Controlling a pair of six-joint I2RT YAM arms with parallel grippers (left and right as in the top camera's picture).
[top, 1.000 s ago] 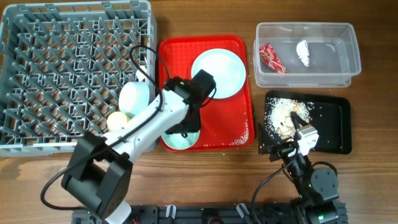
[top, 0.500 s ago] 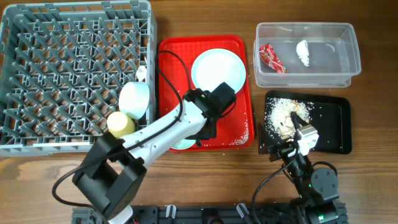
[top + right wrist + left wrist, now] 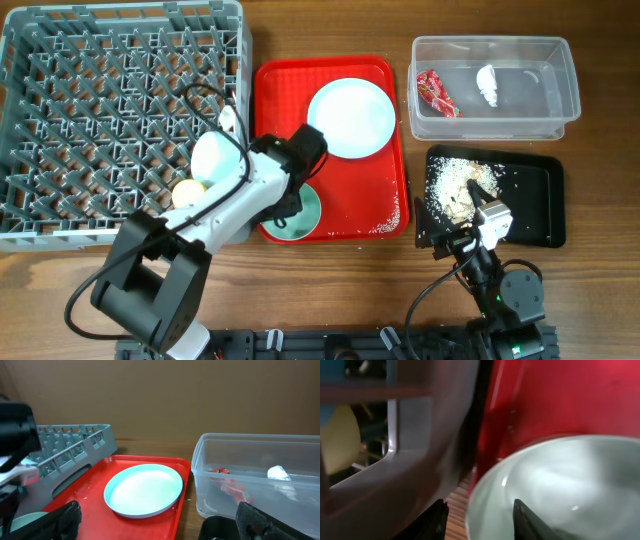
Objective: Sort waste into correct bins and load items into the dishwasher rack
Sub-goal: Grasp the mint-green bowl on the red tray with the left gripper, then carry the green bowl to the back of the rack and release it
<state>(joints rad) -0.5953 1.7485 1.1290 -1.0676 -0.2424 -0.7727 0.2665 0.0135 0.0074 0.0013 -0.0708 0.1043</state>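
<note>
My left gripper [image 3: 287, 203] is open over the front-left corner of the red serving tray. In the left wrist view its fingers [image 3: 477, 506] straddle the left rim of a pale green bowl [image 3: 555, 485], which also shows in the overhead view [image 3: 303, 215]. The round pale-blue plate [image 3: 350, 118] lies at the tray's back. A pale-blue bowl [image 3: 216, 155] and the yellow cup [image 3: 186, 192] sit in the grey dishwasher rack [image 3: 110, 100]. The red wrapper [image 3: 436, 92] and white tissue [image 3: 487, 85] lie in the clear tub [image 3: 562, 112]. Rice scraps [image 3: 455, 183] lie in the black tray [image 3: 535, 205]. My right gripper [image 3: 482, 215] is open and empty.
The red serving tray [image 3: 385, 180] has loose rice scraps [image 3: 386, 222] along its front right edge. The right wrist view shows the plate [image 3: 143, 490], the clear tub [image 3: 255, 460] and the rack's side [image 3: 75, 442]. A small white object [image 3: 228, 118] sits at the rack's right edge.
My left arm swung right across the red tray, then came back left to the green bowl's rim. The right arm has not moved.
</note>
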